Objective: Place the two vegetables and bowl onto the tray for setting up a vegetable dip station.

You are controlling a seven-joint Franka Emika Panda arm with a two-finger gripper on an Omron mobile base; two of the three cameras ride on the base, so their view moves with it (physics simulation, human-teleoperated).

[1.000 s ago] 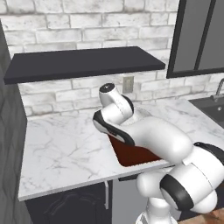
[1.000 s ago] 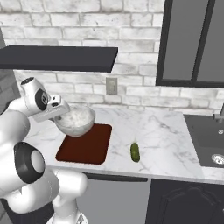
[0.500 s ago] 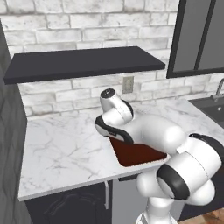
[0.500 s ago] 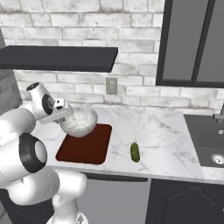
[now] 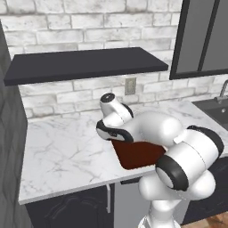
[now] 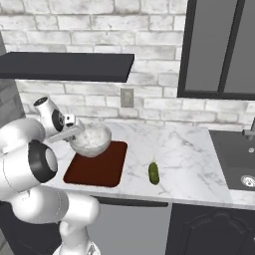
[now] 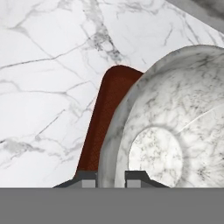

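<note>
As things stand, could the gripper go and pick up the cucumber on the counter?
Probably not yet: the gripper is shut on the bowl rim, held over the tray. The cucumber lies unobstructed on the counter right of the tray, once the bowl is released.

Even, soft rendered light fills the room, with no glare. The bench point(image 6: 189, 154) reads bright and pale across the frame's middle; the shelf point(image 5: 84, 64) casts faint shade on the brick. Edges look slightly soft, textures coarse up close.
</note>
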